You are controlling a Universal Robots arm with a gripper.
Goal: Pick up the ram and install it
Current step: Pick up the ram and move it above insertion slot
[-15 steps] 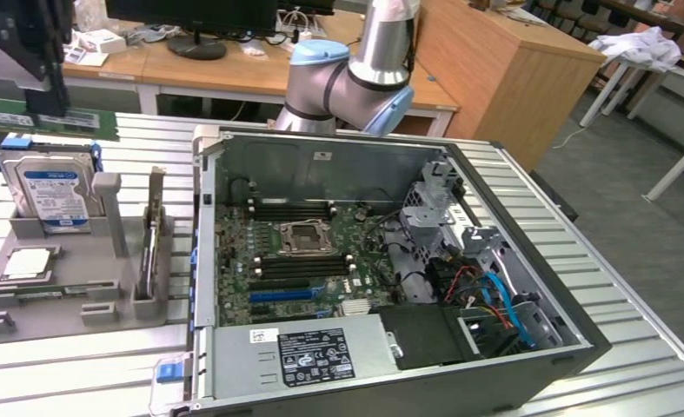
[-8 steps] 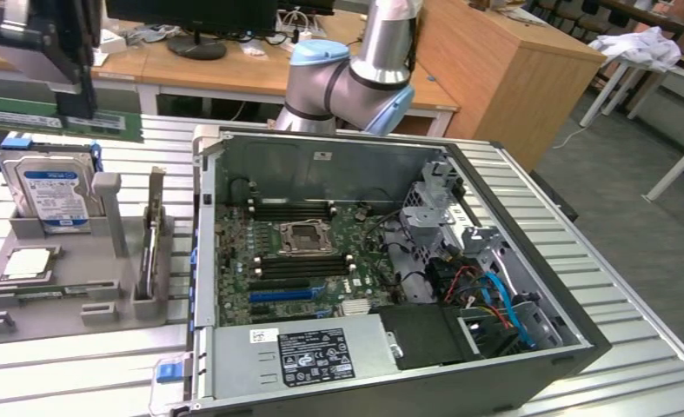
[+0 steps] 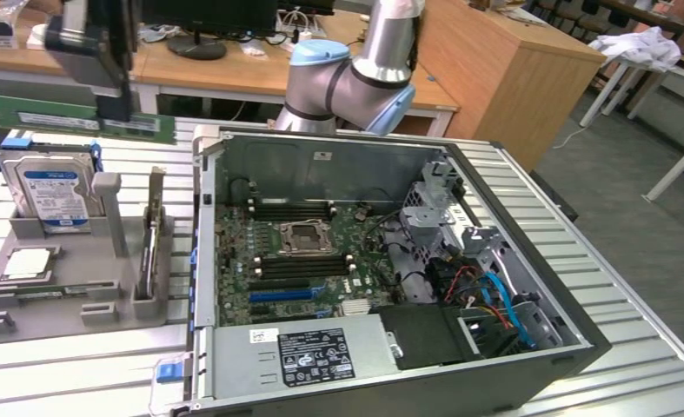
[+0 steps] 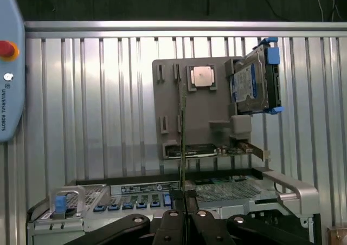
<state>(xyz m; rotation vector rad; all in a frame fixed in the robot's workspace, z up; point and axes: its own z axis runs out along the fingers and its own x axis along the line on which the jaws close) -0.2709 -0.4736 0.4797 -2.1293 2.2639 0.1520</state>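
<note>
Above the grey tray, the claw grips the ram; a pendant reads UNIVERSAL ROBOTS.

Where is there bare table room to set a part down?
The ribbed table is bare between the grey holder and its near edge, left of the computer case in the exterior view; another bare strip runs along the case on that view's right. Crowded: the holder's slots, the case's cabled interior.
</note>
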